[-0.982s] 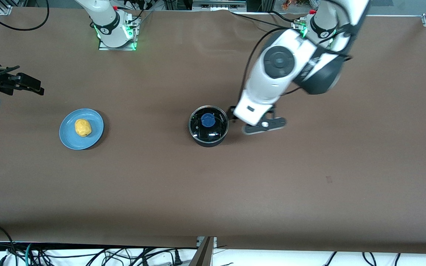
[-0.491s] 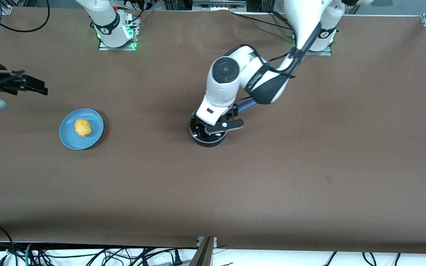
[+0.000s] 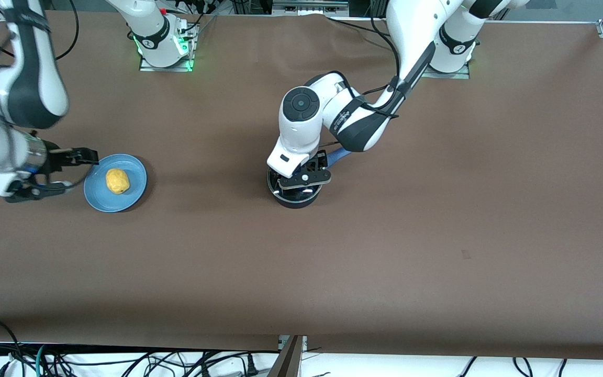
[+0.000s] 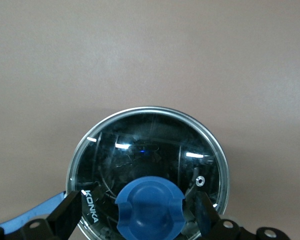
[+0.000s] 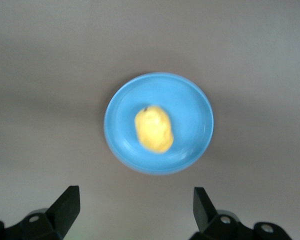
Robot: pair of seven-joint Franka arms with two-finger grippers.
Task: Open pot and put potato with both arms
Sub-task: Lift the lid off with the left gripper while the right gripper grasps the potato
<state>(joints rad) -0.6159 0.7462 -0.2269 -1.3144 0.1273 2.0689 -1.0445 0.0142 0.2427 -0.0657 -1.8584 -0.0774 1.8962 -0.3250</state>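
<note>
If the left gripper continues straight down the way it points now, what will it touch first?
Probably the blue knob on the pot's glass lid. The left gripper is open, one finger each side of the knob; how far above it is unclear.

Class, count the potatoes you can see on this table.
1: the potato lies on the blue plate toward the right arm's end. The lidded pot shows none inside.

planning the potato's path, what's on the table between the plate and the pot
Nothing: in the front view only bare brown table lies between the plate holding the potato and the pot.
</note>
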